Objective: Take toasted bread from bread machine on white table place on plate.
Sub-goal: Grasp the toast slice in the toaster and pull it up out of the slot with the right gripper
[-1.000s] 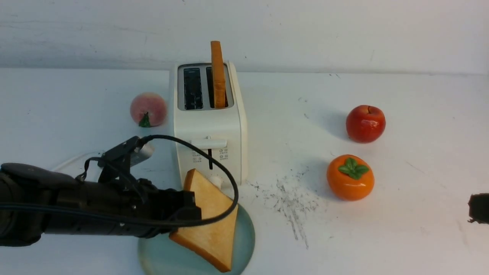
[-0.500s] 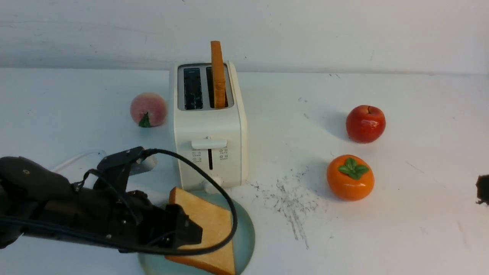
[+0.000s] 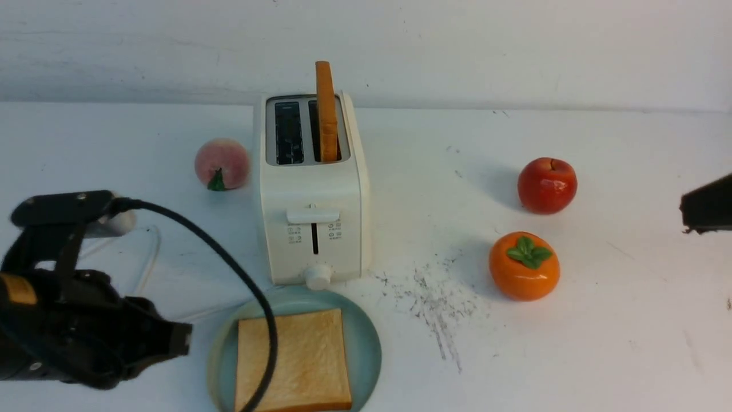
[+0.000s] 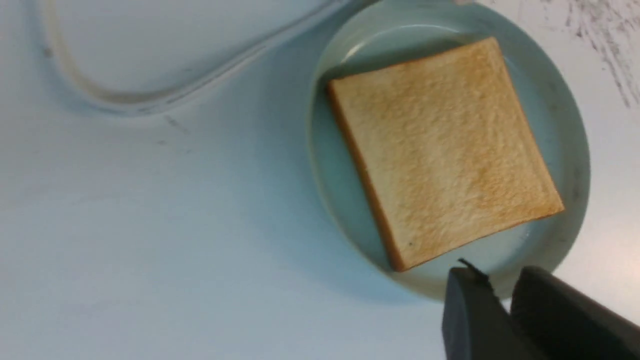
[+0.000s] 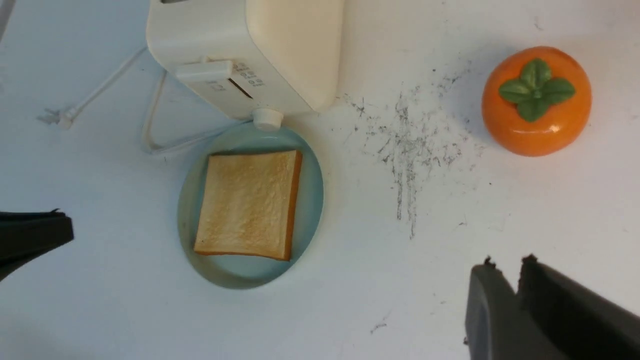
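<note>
Golden-tan toasted bread, two thick square slices, darker crust at the edges.

First slice: we record it lying flat on the plate, inside the rim, touched by neither hand.

Second slice: upright in the bread machine, in the slot on the robot's right, its upper part standing above the grey top. The other slot is empty.

Plate: on the white surface, just in front of the bread machine, its far rim near the round knob.

Left hand: fingers close together, holding nothing, beside the plate's edge and apart from the First slice.

Right hand: likewise narrow and empty, off to the right, apart from the persimmon.

Handling, in our judgement: the Second slice should be light, fairly stiff, and dry and rough enough not to slip, though it may crumble under a hard pinch. We would take it by the exposed top edge, one finger on each broad face, and lift straight up so it does not catch the slot.

Progress, by our count: about half. Room on the plate is scarce, so the Second slice would likely rest partly on the other.
</note>
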`<state>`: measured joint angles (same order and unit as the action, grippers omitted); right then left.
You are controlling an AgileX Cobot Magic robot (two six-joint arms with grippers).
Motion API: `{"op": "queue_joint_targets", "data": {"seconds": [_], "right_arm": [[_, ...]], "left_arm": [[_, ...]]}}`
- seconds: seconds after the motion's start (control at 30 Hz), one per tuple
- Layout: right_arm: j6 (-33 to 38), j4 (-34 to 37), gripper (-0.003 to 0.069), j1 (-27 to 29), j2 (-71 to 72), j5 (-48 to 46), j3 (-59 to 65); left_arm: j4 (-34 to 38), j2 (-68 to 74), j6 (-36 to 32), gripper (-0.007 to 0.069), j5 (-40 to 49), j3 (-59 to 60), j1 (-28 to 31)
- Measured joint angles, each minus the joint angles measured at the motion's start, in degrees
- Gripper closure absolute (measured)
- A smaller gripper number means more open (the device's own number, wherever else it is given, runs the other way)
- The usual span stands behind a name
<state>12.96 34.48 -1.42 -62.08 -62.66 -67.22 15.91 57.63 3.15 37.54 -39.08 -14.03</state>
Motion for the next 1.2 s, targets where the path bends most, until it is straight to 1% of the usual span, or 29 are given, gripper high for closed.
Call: {"op": "queue_joint_targets", "data": {"seconds": [0.07,0.1,0.17,0.2,0.23,0.3,0.4,0.43,0.47,0.53,0.57,0.6,0.63,0.7,0.77,0.83,0.93,1.1,1.17,1.2], "right_arm": [[0.1,-0.1,0.0573,-2.6,-3.2,0.6,-2.0],[0.1,-0.3,0.0573,-4.4,-5.1,1.2,-3.3],[0.0,-1.2,0.0573,-8.6,-9.2,3.1,-6.1],[-0.1,-1.3,0.0572,-9.5,-10.5,3.6,-6.7],[-1.1,-2.8,0.0568,-13.3,-14.1,6.3,-9.8],[-2.6,-4.0,0.0557,-16.4,-17.9,9.1,-12.8],[-5.3,-7.0,0.0516,-20.9,-24.8,13.9,-18.9],[-5.6,-7.4,0.0502,-21.5,-25.8,14.5,-19.8],[-6.4,-8.6,0.0466,-23.4,-29.8,17.1,-23.5],[-6.6,-9.6,0.0402,-25.5,-35.2,19.8,-28.4],[-6.6,-9.9,0.0361,-26.2,-37.5,21.3,-30.6],[-6.6,-9.9,0.0354,-26.2,-38.0,21.3,-30.6],[-6.6,-10.2,0.0307,-27.0,-41.1,23.1,-33.8],[-6.6,-10.4,0.0238,-27.7,-45.8,25.6,-37.5],[-6.6,-10.6,0.0186,-28.0,-49.6,27.3,-40.8],[-6.6,-10.6,0.0151,-28.0,-52.6,28.2,-43.7],[-6.6,-9.6,0.0124,-28.0,-56.3,28.9,-47.0],[-6.6,-6.7,0.012,-28.0,-59.5,30.6,-49.1],[-6.6,-6.4,0.0149,-28.0,-60.4,31.5,-49.3],[-6.6,-6.5,0.0183,-28.0,-60.8,31.6,-49.4]], "left_arm": [[-5.4,-4.2,4.8,0.0624,1.7,0.0,0.0],[-7.8,-6.6,7.2,0.0638,2.6,0.0,0.0],[-11.7,-11.7,11.3,0.0638,4.5,0.0,0.0],[-12.3,-12.8,12.4,0.0638,5.1,0.0,0.0],[-14.3,-17.6,14.5,0.0638,6.6,0.0,0.0],[-15.4,-22.0,16.5,0.0638,8.6,0.0,0.0],[-15.9,-28.5,19.2,0.0638,12.1,0.0,0.0],[-15.9,-29.4,19.5,0.0638,12.6,0.0,0.0],[-15.9,-33.2,20.5,0.0638,15.0,0.0,0.0],[-15.6,-36.9,21.0,0.0638,17.8,0.0,0.0],[-15.6,-38.8,21.1,0.0638,19.1,0.0,0.0],[-15.6,-38.8,21.2,0.0638,19.6,0.0,0.0],[-15.3,-40.8,21.2,0.0638,21.0,0.0,0.0],[-14.2,-43.4,21.3,0.0638,23.9,0.0,0.0],[-13.2,-45.2,21.4,0.0638,26.2,-0.1,0.0],[-12.7,-46.4,21.4,0.0638,28.3,-0.1,0.0],[-12.4,-48.0,21.5,0.0638,30.9,-0.1,0.0],[-12.4,-48.6,22.2,0.0638,32.1,-0.2,0.0],[-12.4,-48.6,22.3,0.0638,32.0,-0.2,0.0],[-12.4,-48.6,22.3,0.0638,31.9,-0.2,0.0]]}}
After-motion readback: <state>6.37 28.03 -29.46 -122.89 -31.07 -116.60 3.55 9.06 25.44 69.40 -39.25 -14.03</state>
